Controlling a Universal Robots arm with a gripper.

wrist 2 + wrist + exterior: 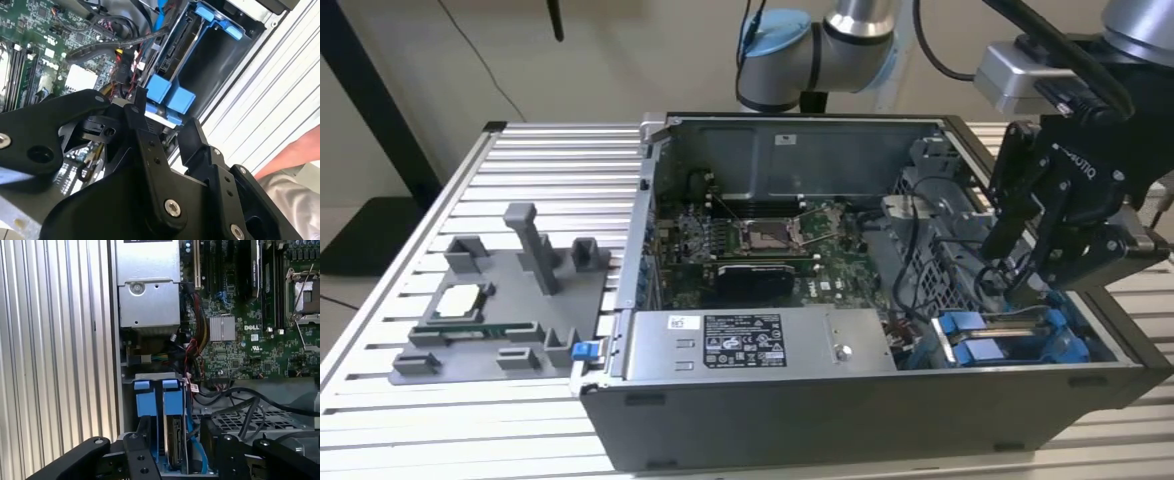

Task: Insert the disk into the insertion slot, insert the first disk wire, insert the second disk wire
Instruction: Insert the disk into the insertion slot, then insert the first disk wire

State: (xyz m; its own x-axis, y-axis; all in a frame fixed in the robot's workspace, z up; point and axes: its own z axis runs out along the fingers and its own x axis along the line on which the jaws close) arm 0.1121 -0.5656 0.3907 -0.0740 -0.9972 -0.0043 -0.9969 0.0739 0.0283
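The end effector (175, 436) hangs straight down, jaws apart, over the disk (171, 402).

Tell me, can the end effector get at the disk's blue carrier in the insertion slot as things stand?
Probably yes. The end effector hangs just above the blue carrier in the insertion slot, jaws apart, and the case lies open. Black cables run close beside, not over the carrier's tabs.

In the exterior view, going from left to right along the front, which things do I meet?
grey fixture plate → power supply box with white sticker → disk in its blue carrier
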